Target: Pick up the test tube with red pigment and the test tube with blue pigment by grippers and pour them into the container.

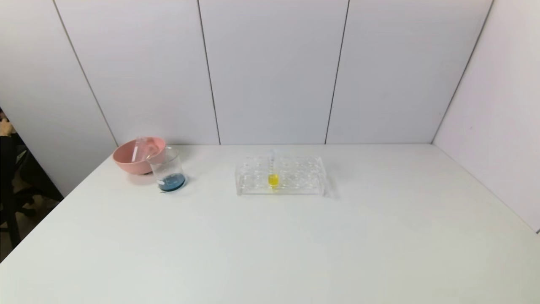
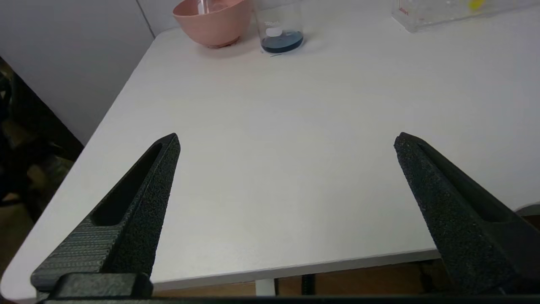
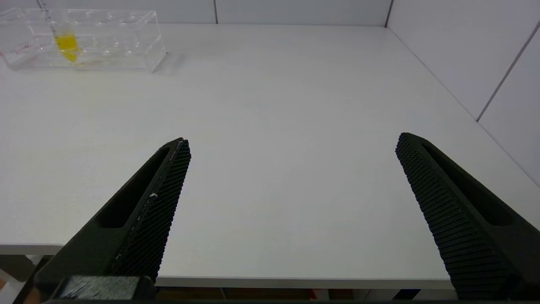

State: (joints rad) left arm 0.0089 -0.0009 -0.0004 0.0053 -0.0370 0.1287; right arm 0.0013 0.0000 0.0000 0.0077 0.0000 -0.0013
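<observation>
The container [image 1: 168, 171], a clear glass beaker, stands at the far left of the table with dark blue liquid in its bottom; the left wrist view shows the container [image 2: 280, 25] too. No test tube with red pigment or with blue pigment shows. A clear tube [image 1: 138, 148] that looks empty leans in the pink bowl [image 1: 126, 162]. My left gripper [image 2: 287, 137] hangs open above the table's near left edge, nothing between its fingers. Over the near right edge my right gripper [image 3: 293, 138] is open and empty as well. Neither gripper appears in the head view.
A clear tube rack [image 1: 295, 185] stands mid-table at the back, holding one tube of yellow liquid [image 1: 273, 179]. The right wrist view shows the rack [image 3: 126, 50] far off. The pink bowl [image 2: 202, 25] touches the beaker's far side. White walls close the back and right.
</observation>
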